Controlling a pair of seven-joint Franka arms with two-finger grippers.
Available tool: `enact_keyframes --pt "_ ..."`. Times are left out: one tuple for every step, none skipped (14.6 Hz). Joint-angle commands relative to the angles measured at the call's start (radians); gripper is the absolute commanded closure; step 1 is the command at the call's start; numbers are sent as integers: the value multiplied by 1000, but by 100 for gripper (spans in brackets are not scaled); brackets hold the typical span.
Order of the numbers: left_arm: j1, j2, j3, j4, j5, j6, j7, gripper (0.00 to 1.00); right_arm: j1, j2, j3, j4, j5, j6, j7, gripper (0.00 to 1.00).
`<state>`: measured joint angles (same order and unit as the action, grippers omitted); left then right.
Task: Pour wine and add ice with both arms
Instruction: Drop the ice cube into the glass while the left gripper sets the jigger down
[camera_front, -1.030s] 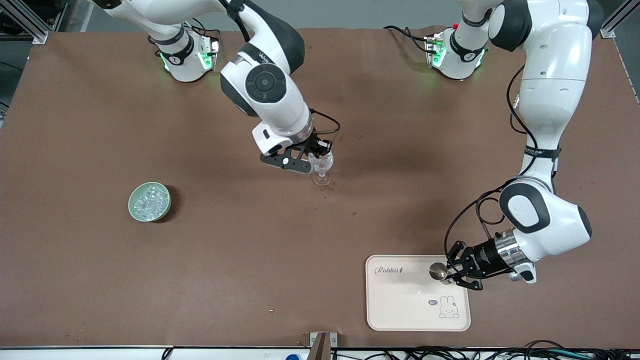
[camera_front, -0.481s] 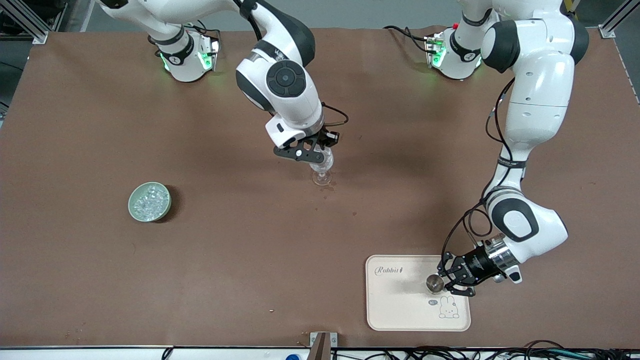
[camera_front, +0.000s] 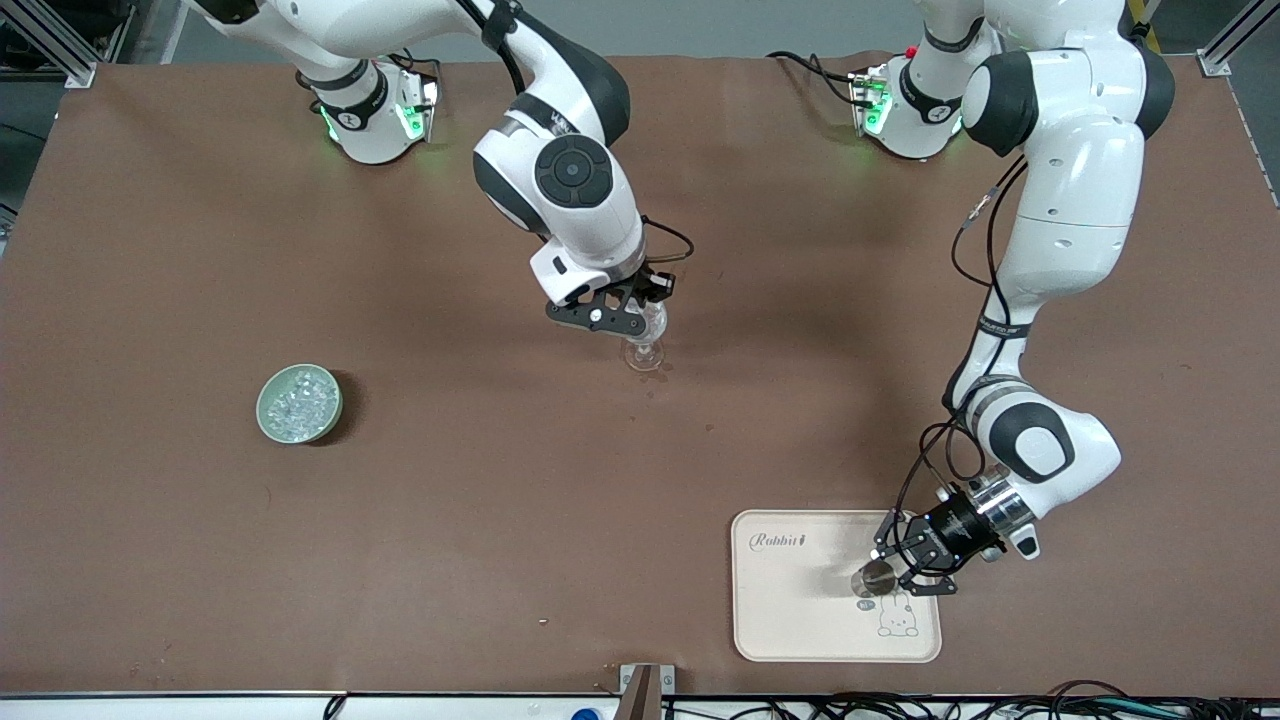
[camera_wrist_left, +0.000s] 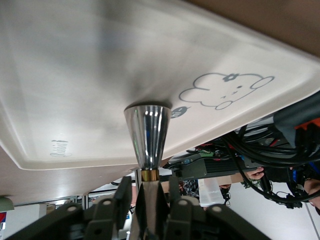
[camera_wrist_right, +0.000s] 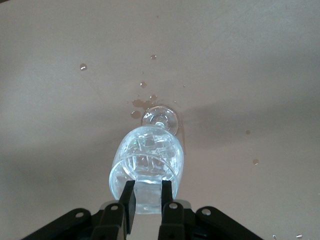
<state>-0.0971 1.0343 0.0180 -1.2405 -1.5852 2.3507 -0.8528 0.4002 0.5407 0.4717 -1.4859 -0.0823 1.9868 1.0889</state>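
A green bowl (camera_front: 299, 403) full of ice (camera_front: 298, 400) sits on the brown table (camera_front: 180, 250), toward the right arm's end. In the middle of the table stands a clear glass (camera_front: 645, 340) with ice cubes inside it. The right gripper (camera_front: 627, 318) is just over the glass, and its two fingers (camera_wrist_right: 129, 201) hang down at the rim and hold the glass. Small wet drops (camera_wrist_right: 142, 99) lie on the table by the foot of the glass. Toward the left arm's end, close to the front camera, lies a pale tray (camera_front: 790, 620) with a rabbit picture (camera_front: 897, 613). The left gripper (camera_front: 893, 570) is over that tray and is opening to let go of a shiny metal cup (camera_front: 875, 580).
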Motion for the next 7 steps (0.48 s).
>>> enact_keyframes --pt "5 -19 2 -30 -26 -7 18 0 -9 5 12 9 -17 1 16 95" --pt "2 -20 3 -30 -19 -7 18 0 -9 7 10 9 -19 1 16 95" --pt "2 -26 3 -37 -16 -7 17 0 -9 7 10 9 -19 3 16 95" --pt "5 -39 5 -48 -13 -7 17 0 -9 8 10 9 -19 3 16 93" --pt "13 -49 13 -56 -10 -8 15 0 -9 13 10 9 -20 1 14 91" --pt "14 -59 26 -60 -6 -10 15 0 -9 15 10 9 -21 1 13 88" --pt "16 -69 43 -60 43 -27 14 0 -11 18 10 10 -19 1 11 82"
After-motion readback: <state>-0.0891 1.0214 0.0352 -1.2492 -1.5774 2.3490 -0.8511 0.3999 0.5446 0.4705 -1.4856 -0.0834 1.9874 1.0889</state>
